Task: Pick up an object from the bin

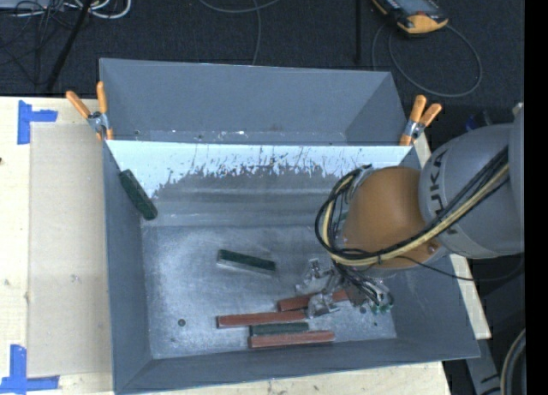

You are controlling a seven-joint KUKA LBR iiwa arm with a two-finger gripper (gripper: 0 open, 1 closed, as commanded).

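Observation:
My gripper point(320, 292) is low over the bin floor at the lower right, under the orange wrist cover. A short red-brown bar point(294, 304) lies right at its tip and runs on beneath it, so I cannot tell whether it is touching the bar. Just below lie a dark green bar point(279, 328), a long red-brown bar point(251, 320) and another red-brown bar point(291, 338), packed side by side.
A dark green bar point(246, 261) lies alone on the floor to the left of the gripper. Another dark green bar point(137, 194) leans on the sloped left wall. The arm comes in over the right rim.

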